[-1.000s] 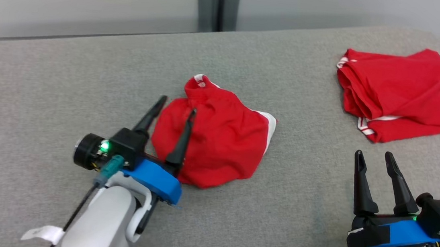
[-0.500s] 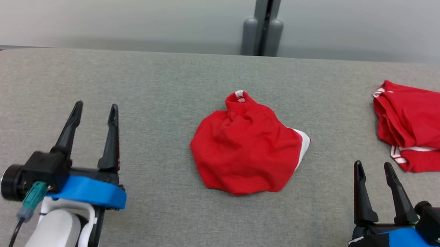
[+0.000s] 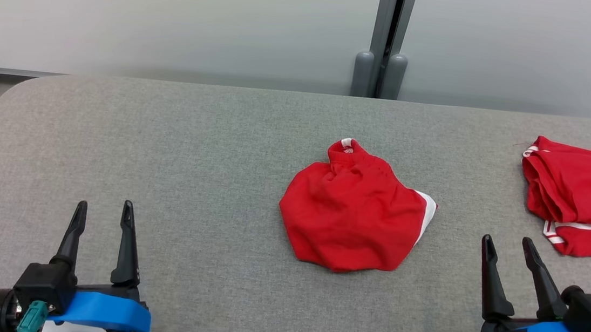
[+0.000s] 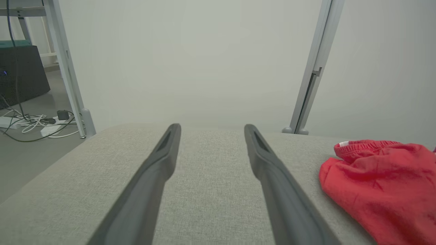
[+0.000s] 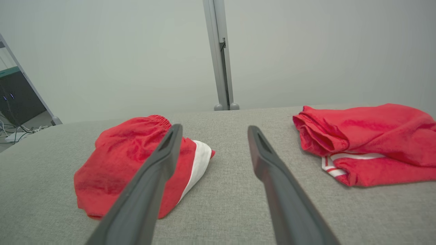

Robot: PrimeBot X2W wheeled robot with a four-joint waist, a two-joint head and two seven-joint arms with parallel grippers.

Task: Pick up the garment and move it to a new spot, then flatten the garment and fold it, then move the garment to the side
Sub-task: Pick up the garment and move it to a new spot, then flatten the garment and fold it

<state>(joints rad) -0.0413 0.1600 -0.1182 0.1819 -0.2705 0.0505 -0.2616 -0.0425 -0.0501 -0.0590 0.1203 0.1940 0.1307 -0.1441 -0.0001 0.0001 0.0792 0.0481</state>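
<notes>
A crumpled red garment (image 3: 353,209) with a white side stripe lies bunched in the middle of the grey padded table (image 3: 167,148). My left gripper (image 3: 104,204) stands open at the lower left, well apart from the garment, nothing between its fingers. The left wrist view has the open left gripper (image 4: 212,127) over bare table and the garment (image 4: 378,183) off to its right. Low on the right, my right gripper (image 3: 508,240) is open and empty too. From the right wrist view, the right gripper (image 5: 214,127) points between the garment (image 5: 126,160) and another one.
A second red garment (image 3: 585,199), loosely folded with white trim, lies at the table's right edge; the right wrist view has it (image 5: 371,139) too. A grey post (image 3: 386,39) stands behind the table against a pale wall. Cables (image 4: 37,124) lie on the floor at left.
My left gripper has drawn back from the garment's left edge to the lower left, staying open. The head camera has turned, shifting the whole picture right. The garment lies as before.
</notes>
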